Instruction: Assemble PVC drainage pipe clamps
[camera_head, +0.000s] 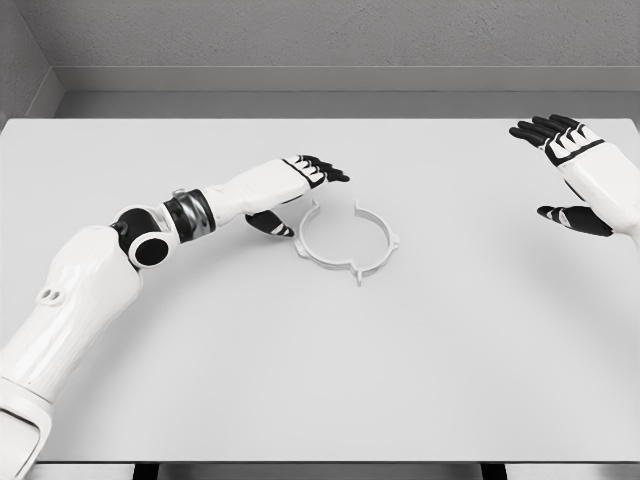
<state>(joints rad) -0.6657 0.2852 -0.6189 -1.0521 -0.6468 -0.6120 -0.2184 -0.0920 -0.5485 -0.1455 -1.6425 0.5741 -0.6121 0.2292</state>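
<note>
A white ring-shaped pipe clamp (347, 240) lies flat on the white table (320, 380), near its middle. It has small tabs on its rim and a gap at the top. My left hand (300, 195) reaches in from the lower left and hovers at the clamp's left side. Its fingers (325, 168) stretch out above the ring's upper left edge and its thumb (270, 224) points down beside the ring, holding nothing. My right hand (570, 175) is raised at the far right, fingers spread, well away from the clamp.
A strip of grey floor lies between the table's far edge and a grey wall (320, 40) at the back. The front edge runs along the bottom of the view.
</note>
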